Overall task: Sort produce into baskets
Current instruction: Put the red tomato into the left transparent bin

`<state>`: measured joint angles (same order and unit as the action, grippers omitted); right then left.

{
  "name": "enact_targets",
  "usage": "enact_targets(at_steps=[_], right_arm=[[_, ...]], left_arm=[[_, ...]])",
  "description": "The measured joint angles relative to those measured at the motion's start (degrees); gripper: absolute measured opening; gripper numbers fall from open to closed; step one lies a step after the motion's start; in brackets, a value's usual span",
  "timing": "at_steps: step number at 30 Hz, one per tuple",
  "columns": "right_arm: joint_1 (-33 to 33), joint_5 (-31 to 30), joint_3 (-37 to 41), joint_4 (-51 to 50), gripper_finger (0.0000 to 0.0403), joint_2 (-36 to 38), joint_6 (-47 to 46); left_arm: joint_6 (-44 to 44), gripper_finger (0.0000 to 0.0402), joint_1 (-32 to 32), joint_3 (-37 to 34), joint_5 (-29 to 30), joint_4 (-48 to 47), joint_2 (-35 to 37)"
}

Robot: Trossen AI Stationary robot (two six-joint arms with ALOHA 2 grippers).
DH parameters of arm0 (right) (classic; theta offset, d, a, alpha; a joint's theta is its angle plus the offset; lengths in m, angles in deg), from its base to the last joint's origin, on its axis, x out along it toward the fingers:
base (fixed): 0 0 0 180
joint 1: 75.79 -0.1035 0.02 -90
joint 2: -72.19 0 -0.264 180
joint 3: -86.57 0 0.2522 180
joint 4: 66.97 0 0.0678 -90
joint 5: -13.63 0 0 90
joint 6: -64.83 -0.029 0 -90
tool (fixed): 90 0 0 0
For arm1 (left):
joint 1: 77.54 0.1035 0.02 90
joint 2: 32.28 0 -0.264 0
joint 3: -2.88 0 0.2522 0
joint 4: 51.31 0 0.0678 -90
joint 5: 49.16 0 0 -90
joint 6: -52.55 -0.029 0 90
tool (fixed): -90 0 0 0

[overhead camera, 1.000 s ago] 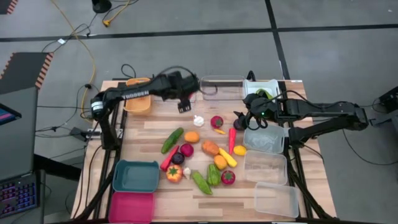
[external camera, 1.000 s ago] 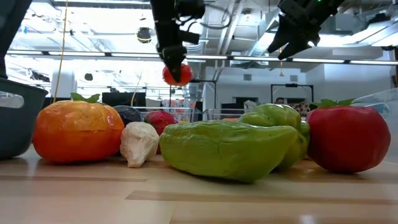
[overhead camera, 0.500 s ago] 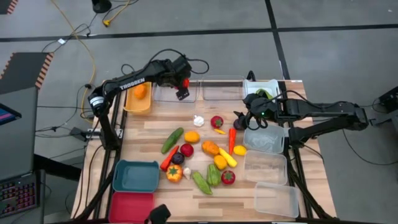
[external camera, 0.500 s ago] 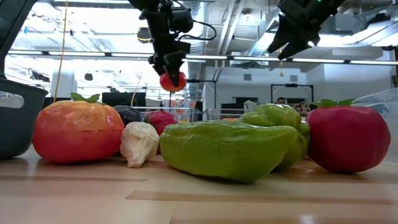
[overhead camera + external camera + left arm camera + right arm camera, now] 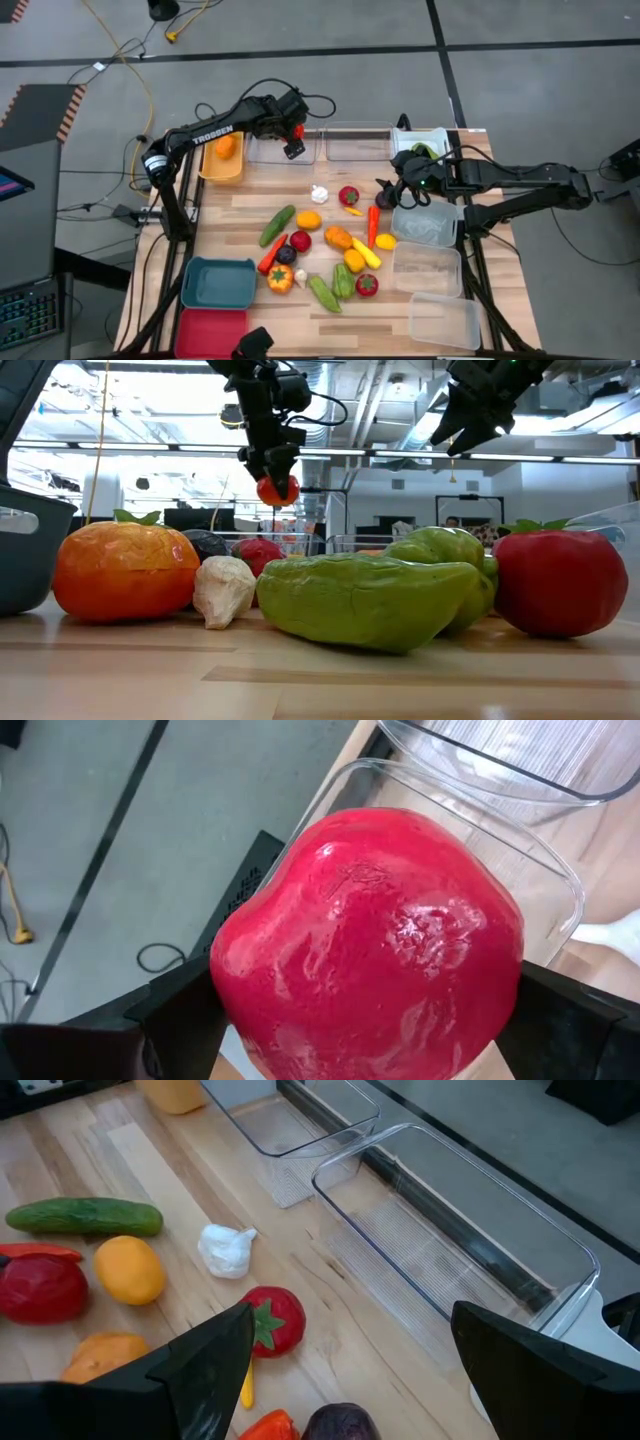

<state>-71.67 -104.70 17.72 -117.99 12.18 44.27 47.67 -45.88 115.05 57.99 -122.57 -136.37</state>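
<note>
My left gripper (image 5: 292,143) hangs over a clear basket (image 5: 280,150) at the table's far edge, shut on a red round fruit (image 5: 370,940), also seen in the low view (image 5: 277,490). My right gripper (image 5: 405,190) waits open in the air at the table's right, its fingers (image 5: 200,1370) wide apart with nothing between them. The rest of the produce (image 5: 325,245) lies in a loose heap on the middle of the table. An orange fruit (image 5: 226,146) lies in the orange-yellow basket (image 5: 220,168). My left gripper pinches the red fruit by two opposite sides (image 5: 235,990) between its two fingers (image 5: 170,1020). The fingers come from above, slanting down toward the far edge. The fruit sits at their free ends (image 5: 272,468), lifted clear above the clear basket.
A second clear basket (image 5: 357,142) and a white one (image 5: 420,140) line the far edge. Three clear baskets (image 5: 427,268) stand along the right side, a teal one (image 5: 218,283) and a red one (image 5: 212,332) at the near left.
My left gripper has swung toward the table's far edge with the red fruit, from over the bare wood to over the clear basket, then kept still. The fruit stays in the hold.
</note>
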Motion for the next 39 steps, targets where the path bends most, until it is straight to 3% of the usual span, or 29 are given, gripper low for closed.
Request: enact_targets(at_steps=[16,23,39], right_arm=[[0.0,0.0,0.0,0.0,0.0368,-0.01,0.0],[0.02,0.0,0.0,0.0,0.0368,-0.01,0.0],[0.02,0.0,0.0,0.04,0.0368,-0.01,-0.02]], left_arm=[[-0.92,0.0366,0.0,0.0,0.5,-0.02,0.0],[-1.98,0.0397,0.0,0.0,2.84,-0.04,-0.02],[0.0,0.0392,-0.15,-0.04,1.75,-0.93,0.99]])
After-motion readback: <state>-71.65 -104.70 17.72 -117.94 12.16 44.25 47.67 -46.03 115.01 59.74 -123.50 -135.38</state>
